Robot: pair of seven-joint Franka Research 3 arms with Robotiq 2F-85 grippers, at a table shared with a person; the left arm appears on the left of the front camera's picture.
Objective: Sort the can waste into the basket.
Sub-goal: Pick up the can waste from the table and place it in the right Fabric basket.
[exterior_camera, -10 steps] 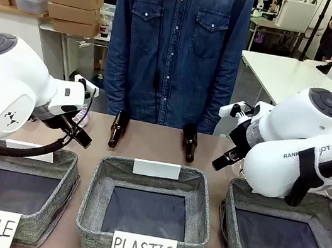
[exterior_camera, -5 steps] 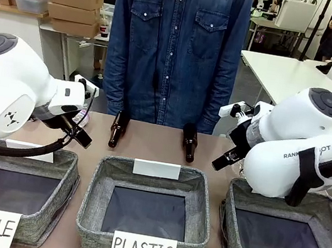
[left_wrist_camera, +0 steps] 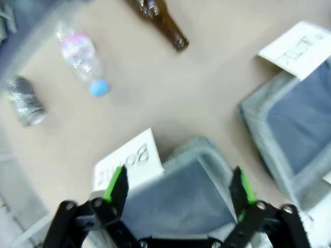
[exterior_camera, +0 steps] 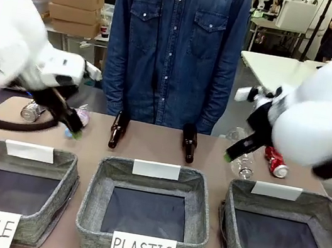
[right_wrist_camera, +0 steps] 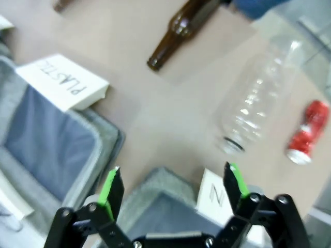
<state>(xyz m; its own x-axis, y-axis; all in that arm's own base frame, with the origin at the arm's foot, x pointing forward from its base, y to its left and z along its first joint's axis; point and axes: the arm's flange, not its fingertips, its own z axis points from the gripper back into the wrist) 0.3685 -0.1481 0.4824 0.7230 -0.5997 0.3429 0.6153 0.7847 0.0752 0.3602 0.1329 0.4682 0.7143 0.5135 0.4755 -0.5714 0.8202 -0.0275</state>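
Observation:
A red can (exterior_camera: 276, 161) lies on the table behind the CAN basket (exterior_camera: 327, 222), right of a clear plastic bottle (exterior_camera: 244, 161). The right wrist view has the red can (right_wrist_camera: 307, 134) at its right edge, beyond the basket's rim (right_wrist_camera: 158, 182). A black-and-silver can (exterior_camera: 29, 112) lies at the far left; it is the silver can (left_wrist_camera: 26, 101) in the left wrist view. My right gripper (exterior_camera: 236, 150) hangs open above the CAN basket's back edge, fingers (right_wrist_camera: 111, 188) wide apart around nothing. My left gripper (exterior_camera: 71, 126) is open above the BOTTLE basket's (exterior_camera: 68, 174) back edge, holding nothing.
Two brown glass bottles (exterior_camera: 116, 130) (exterior_camera: 189, 142) lie behind the PLASTIC basket (exterior_camera: 98, 179). A plastic bottle with a pink label (exterior_camera: 81, 115) lies near the silver can. A person in a denim shirt (exterior_camera: 176, 43) stands at the far side.
Both arms have swung up and outward and are blurred with motion. The cans and plastic bottles behind them have come into sight. Both grippers stay open.

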